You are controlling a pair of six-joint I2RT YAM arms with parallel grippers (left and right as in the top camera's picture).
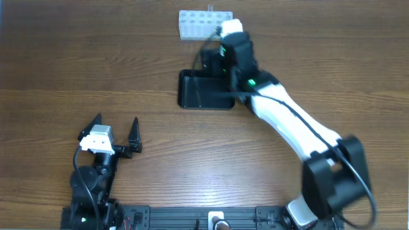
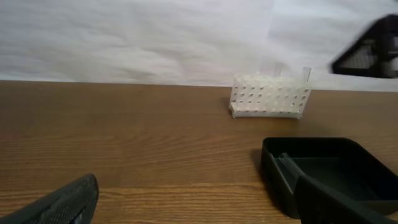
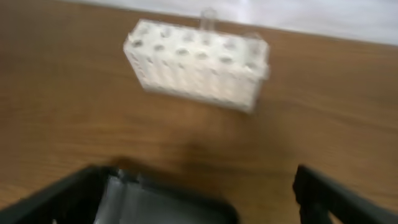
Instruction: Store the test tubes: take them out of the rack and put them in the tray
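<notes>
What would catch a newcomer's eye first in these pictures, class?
The white rack at the table's far side, clear test tubes standing in it, stands out first. The right gripper hangs over the black tray just in front of it, fingers open. The left gripper sits near its base, fingers spread.

White multi-hole rack (image 1: 203,24) is standing upright on the far side of the table (image 1: 77,70), with two clear test tubes (image 2: 305,73) sticking up from its back row. Black rectangular tray (image 1: 195,94) is lying near it, apart.
</notes>
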